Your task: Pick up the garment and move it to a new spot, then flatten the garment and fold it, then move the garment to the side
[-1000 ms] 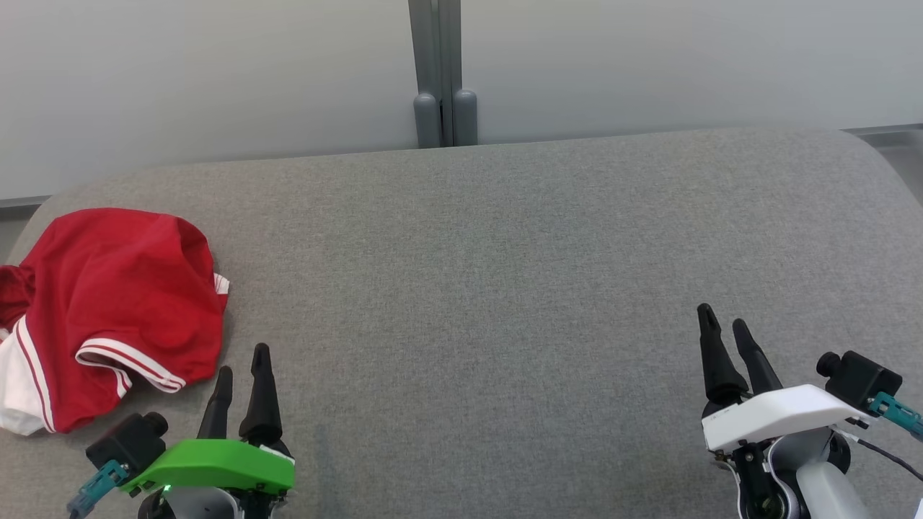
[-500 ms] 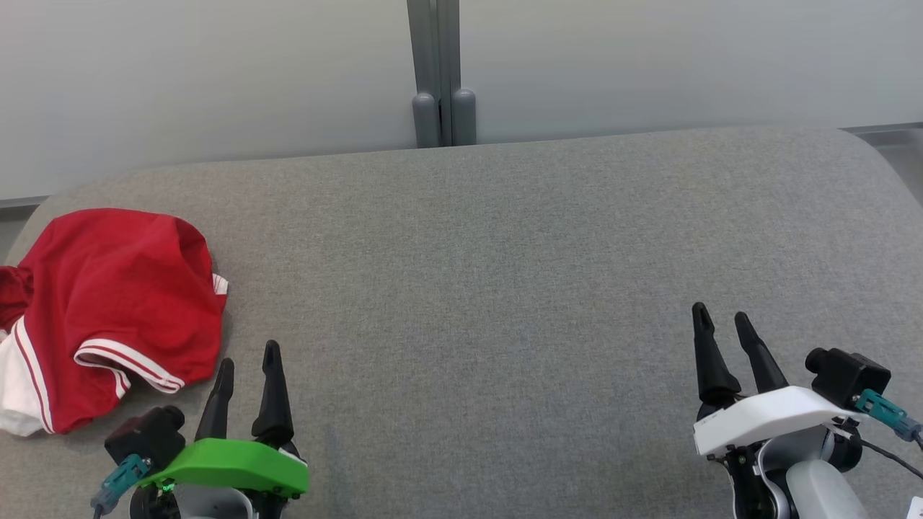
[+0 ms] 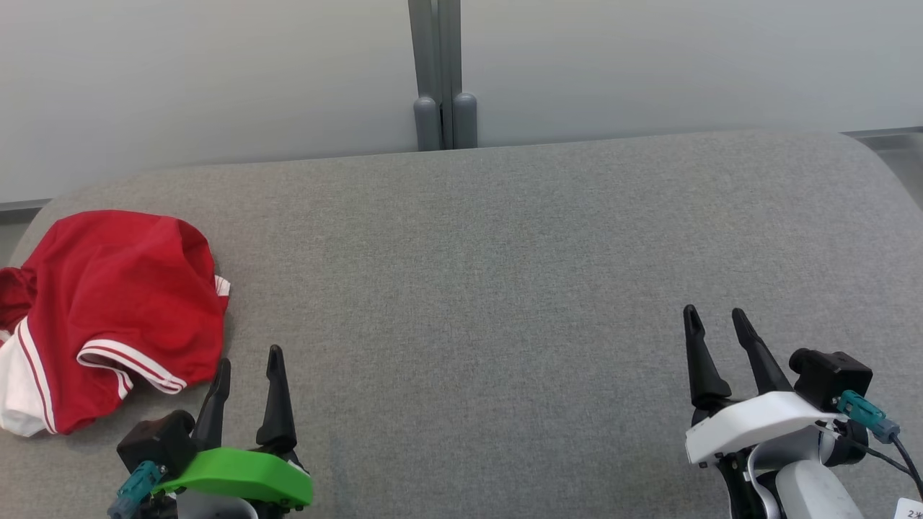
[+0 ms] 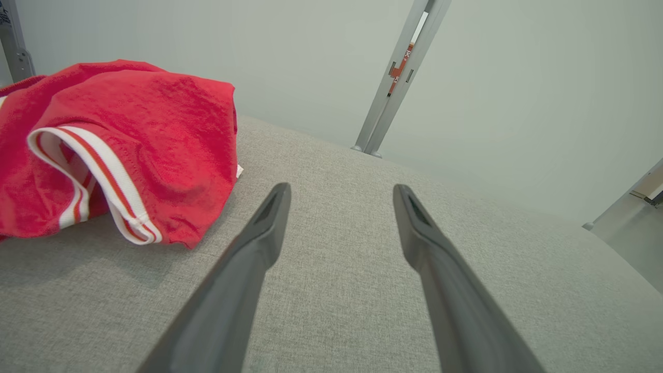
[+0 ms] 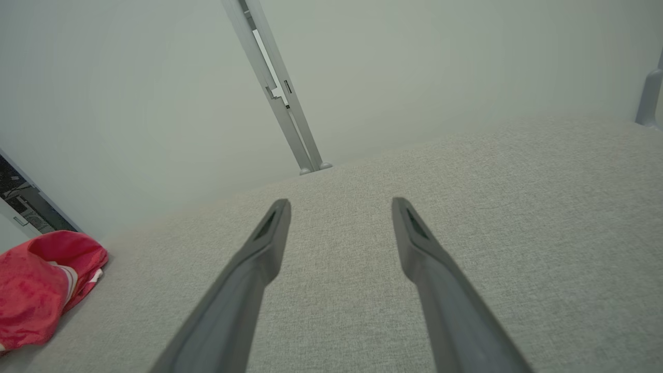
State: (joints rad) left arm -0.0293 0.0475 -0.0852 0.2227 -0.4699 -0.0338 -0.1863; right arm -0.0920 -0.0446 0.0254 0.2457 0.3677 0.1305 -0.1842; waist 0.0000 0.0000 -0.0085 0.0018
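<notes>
The garment point(image 3: 108, 310) is a red piece with white and red striped trim, lying crumpled at the left end of the grey cushioned surface point(image 3: 505, 274). From the left wrist it appears as the garment point(image 4: 114, 150) at upper left, and the right wrist sees the garment point(image 5: 41, 285) far off at lower left. My left gripper point(image 3: 247, 357) stands open just right of the cloth's near corner, not touching it. My right gripper point(image 3: 714, 315) is open over bare fabric at the lower right. The left gripper point(image 4: 341, 190) and right gripper point(image 5: 341, 203) hold nothing.
A pale wall with a grey vertical post point(image 3: 441, 72) runs behind the surface. The surface's rounded far corners lie at the left and right. Wide bare grey fabric stretches between the two grippers.
Both grippers have turned nearly in place; the left gripper also shifted slightly right, the right gripper slightly left. The garment has stayed put.
</notes>
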